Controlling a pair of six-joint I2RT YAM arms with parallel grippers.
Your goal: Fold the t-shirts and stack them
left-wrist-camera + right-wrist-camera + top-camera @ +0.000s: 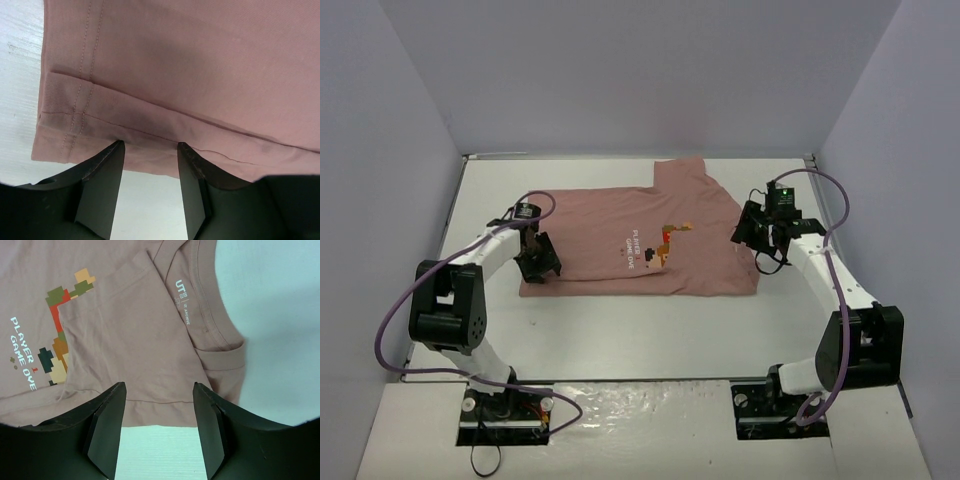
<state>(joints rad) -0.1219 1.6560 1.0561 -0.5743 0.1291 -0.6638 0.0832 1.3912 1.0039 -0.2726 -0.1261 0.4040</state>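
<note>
A dusty-pink t-shirt (pixel 620 235) lies partly folded on the white table, its pixel-art print (pixel 667 243) and white text facing up. My left gripper (pixel 542 268) is open at the shirt's near left corner, close over the hem; in the left wrist view the hem (pixel 100 125) lies just past the open fingers (pixel 107 165). My right gripper (pixel 752 233) is open by the shirt's right edge near the collar. In the right wrist view the collar (pixel 210 315), the folded sleeve and the print (pixel 57 335) lie beyond the open gripper (pixel 159 390). Neither gripper holds anything.
Grey walls enclose the white table (pixel 650 330) on the left, back and right. Purple cables (pixel 400 310) loop from both arms. One sleeve (pixel 685 172) sticks out toward the back wall. Bare table lies between the shirt and the arm bases.
</note>
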